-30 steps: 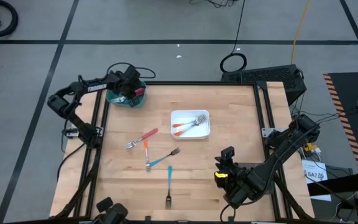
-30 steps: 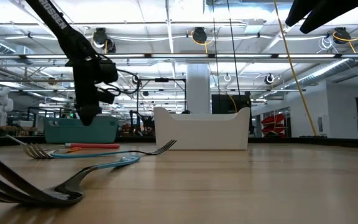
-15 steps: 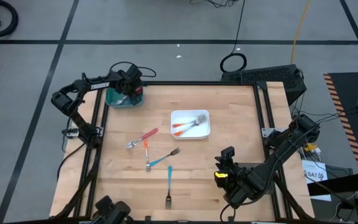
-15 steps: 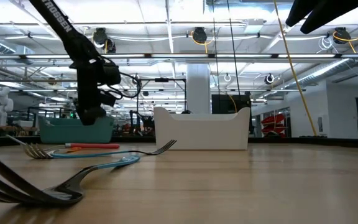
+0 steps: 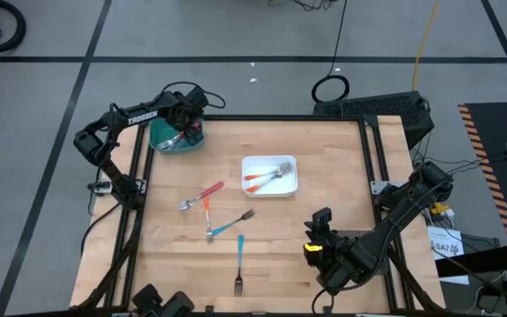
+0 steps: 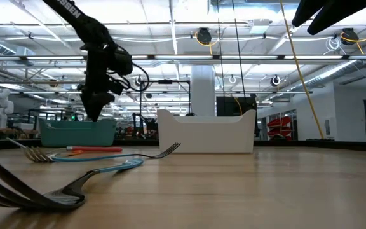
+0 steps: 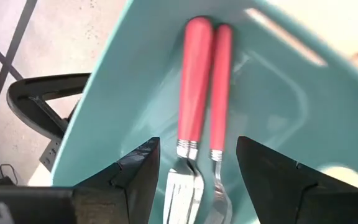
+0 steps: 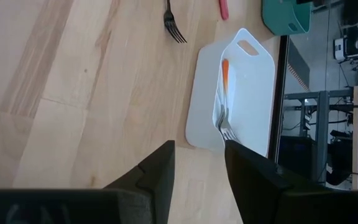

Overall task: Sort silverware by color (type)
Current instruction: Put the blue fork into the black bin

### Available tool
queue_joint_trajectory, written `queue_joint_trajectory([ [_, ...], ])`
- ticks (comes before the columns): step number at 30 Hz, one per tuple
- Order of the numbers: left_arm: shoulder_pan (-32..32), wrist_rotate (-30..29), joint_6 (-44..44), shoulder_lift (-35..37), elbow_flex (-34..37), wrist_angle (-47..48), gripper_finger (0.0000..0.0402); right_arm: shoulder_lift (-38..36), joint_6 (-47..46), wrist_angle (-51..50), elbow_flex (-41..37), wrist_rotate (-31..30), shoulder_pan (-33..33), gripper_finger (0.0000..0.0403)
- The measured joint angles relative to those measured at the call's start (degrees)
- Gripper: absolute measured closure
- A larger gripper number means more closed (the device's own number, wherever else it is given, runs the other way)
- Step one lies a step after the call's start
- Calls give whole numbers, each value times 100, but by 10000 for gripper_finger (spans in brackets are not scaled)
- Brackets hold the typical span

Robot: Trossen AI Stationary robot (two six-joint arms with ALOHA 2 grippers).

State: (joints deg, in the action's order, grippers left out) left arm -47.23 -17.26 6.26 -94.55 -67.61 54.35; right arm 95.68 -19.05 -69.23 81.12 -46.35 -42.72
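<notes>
Left gripper (image 5: 186,126) over teal tray (image 5: 167,142) at table's (image 5: 341,167) far left corner. White tray (image 5: 269,175) mid-table holds orange forks (image 5: 262,180). Four loose forks (image 5: 211,211) nearer front edge. Right gripper (image 5: 317,236) near front right.

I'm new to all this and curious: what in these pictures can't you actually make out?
- Teal tray, high view: left gripper partly covers its contents.
- White tray, low view: wall hides the forks inside.
- Red-handled forks, left wrist view: tines cut off by the edge.
- Right gripper: holds nothing.

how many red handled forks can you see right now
3. Two red forks lie side by side in the teal tray under the left gripper; another red fork lies on the table.
</notes>
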Motion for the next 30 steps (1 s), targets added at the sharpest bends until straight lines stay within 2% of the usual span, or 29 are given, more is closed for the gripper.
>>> queue_joint_trajectory([
  [7,771,2,-402,383,-304,428,181,0,2,2,-1,0,0,269],
  [14,2188,-22,-1200,1403,-305,406,181,0,-52,2,-2,2,0,269],
  [21,4263,-840,-2303,1570,-309,235,181,0,-296,18,0,9,0,269],
  [25,5424,-1512,-2901,1378,-306,66,181,0,-587,29,-1,13,0,269],
  [28,6153,-2161,-3325,1230,-302,88,181,0,-865,34,0,14,-3,269],
  [30,6557,-2387,-3560,1105,-302,144,181,0,-1006,46,0,20,-11,269],
])
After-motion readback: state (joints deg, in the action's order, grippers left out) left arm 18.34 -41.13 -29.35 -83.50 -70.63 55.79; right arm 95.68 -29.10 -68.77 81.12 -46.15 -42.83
